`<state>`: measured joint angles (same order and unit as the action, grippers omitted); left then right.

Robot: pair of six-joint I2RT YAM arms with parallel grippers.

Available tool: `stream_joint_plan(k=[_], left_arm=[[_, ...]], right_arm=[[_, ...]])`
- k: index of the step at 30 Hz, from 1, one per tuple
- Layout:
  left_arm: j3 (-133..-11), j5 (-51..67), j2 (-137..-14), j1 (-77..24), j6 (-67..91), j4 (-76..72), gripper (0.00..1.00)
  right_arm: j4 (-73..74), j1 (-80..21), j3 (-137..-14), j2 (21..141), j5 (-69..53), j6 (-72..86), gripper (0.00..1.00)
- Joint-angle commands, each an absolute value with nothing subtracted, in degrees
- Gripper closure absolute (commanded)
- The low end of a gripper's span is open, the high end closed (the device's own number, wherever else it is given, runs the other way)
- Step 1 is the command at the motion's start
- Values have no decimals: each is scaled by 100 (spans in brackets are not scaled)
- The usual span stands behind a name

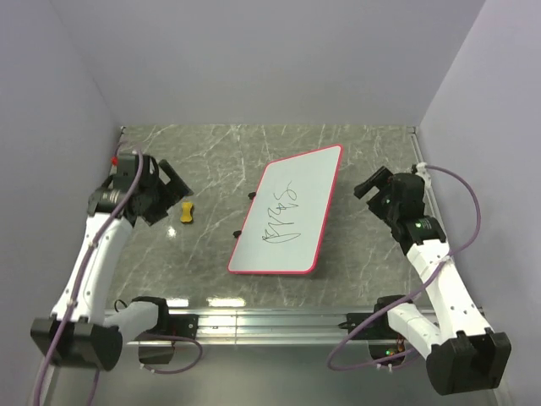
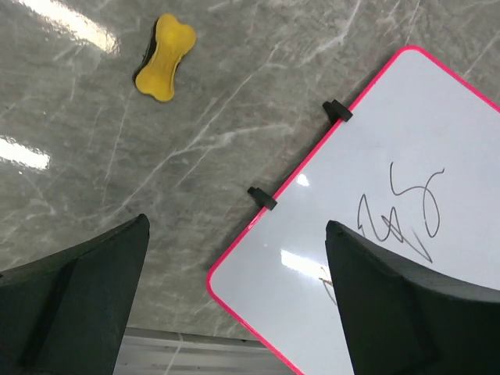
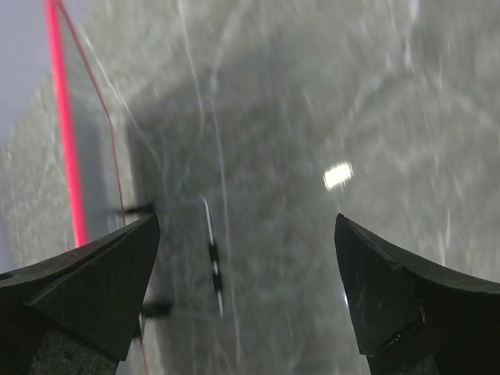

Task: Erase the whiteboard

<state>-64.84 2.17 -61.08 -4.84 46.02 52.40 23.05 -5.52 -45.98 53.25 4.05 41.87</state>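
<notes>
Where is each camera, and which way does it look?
Top: high behind the robot, looks down on table, whiteboard, yellow eraser; both arms show.
Left wrist: rides the left gripper, looks down at eraser and scribbled whiteboard; its fingers show.
Right wrist: rides the right gripper, looks, blurry, at table and whiteboard's red rim; its fingers show.
All three see the whiteboard.

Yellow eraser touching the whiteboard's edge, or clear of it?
Apart. The left wrist view shows the yellow eraser on the marble table, with a wide stretch of bare tabletop between it and the red rim of the whiteboard.
</notes>
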Motion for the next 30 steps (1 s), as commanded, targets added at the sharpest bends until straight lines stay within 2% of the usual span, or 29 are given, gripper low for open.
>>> stream_joint_plan(k=[1, 3, 5, 9, 14, 20, 30], left_arm=[[-7564, 61, -6810, -457, 4299, 5711, 1], [-7681, -104, -7136, -492, 4070, 5827, 1], [-7568, -429, -7163, -483, 3973, 5854, 1], [-6822, -563, -6533, -492, 3500, 5213, 1], [-6004, -571, -6020, -448, 3042, 4588, 1], [-5520, -887, -6644, -448, 2795, 3878, 1], [-5124, -686, -8076, -439, 2206, 2172, 1]], right_arm=[[3646, -711, -4991, 4844, 324, 4788, 0], [4279, -764, -5124, 4747, 571, 5358, 0], [4019, -756, -4888, 4554, 21, 5396, 0], [4060, -826, -4921, 4333, -763, 5362, 2], [4533, -844, -5807, 4228, -1230, 4633, 6], [5150, -844, -6635, 4271, -1371, 4008, 5], [5256, -844, -5801, 3279, -1617, 4104, 7]])
